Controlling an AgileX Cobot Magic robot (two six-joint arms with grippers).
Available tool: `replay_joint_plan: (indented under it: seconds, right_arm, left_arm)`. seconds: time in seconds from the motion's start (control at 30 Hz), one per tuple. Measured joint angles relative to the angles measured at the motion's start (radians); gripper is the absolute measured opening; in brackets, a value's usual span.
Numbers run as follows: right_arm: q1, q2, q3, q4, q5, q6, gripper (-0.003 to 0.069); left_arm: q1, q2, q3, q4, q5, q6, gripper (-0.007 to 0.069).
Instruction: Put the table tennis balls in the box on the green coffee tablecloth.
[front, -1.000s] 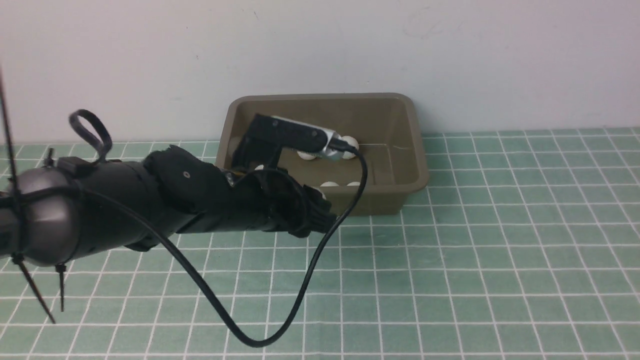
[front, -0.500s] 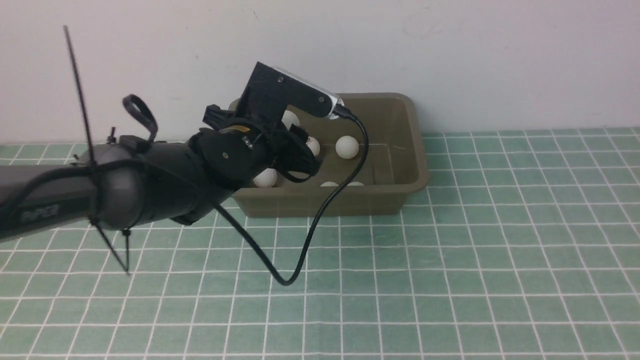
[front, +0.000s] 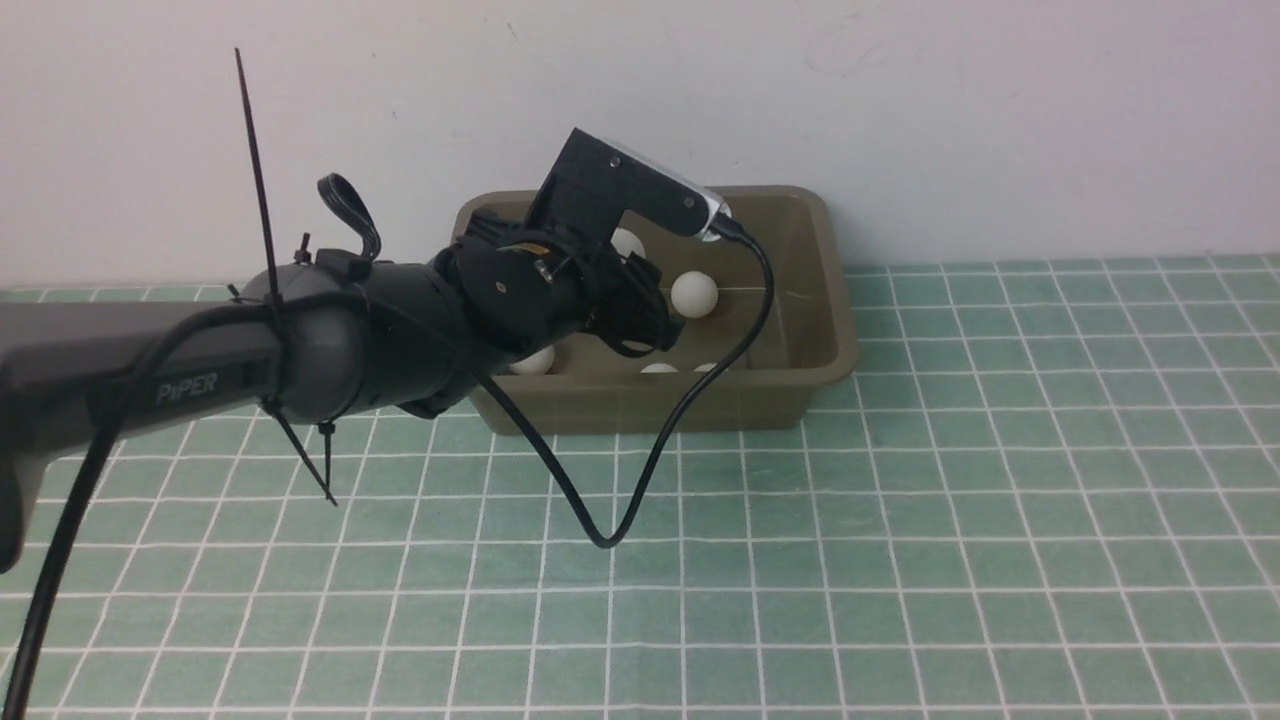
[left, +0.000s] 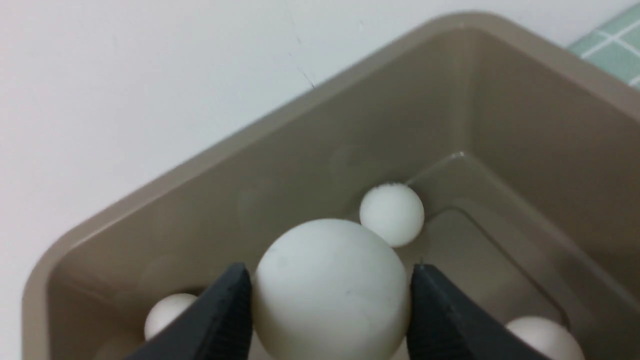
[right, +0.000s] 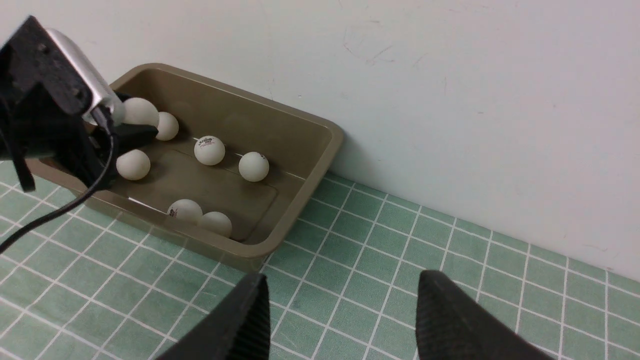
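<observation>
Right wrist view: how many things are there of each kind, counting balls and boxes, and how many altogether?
Box: 1
Balls: 7 (6 lying in the box, 1 held by the left gripper)
Total: 8

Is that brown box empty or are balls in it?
Not empty. Several table tennis balls lie on the box floor, and the left end effector holds one more ball over it.
</observation>
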Motion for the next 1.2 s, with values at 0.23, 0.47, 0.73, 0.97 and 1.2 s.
replay_joint_plan:
  seconds: [0.23, 0.47, 0.73, 0.97, 1.2]
  right_arm:
    - [0.0, 0.0, 0.0, 0.0, 0.006, 0.0, 0.037]
    - [0.0, 0.0, 0.0, 0.004, 0.021, 0.0, 0.037]
    - [0.0, -0.001, 0.0, 0.021, 0.043, -0.001, 0.037]
    - [0.0, -0.006, 0.0, 0.021, 0.044, -0.008, 0.037]
    - [0.0, -0.074, 0.0, 0.008, 0.013, -0.052, 0.037]
  left_arm:
    - [0.02, -0.007, -0.023, -0.058, 0.024, 0.039, 0.0369]
    - [0.031, -0.008, -0.034, -0.066, 0.019, 0.078, 0.0433]
    - [0.039, -0.008, -0.041, -0.064, 0.012, 0.085, 0.0471]
    - [0.041, -0.024, -0.041, -0.1, 0.017, 0.105, 0.0471]
    - [0.04, -0.132, -0.041, -0.301, 0.04, 0.26, 0.0471]
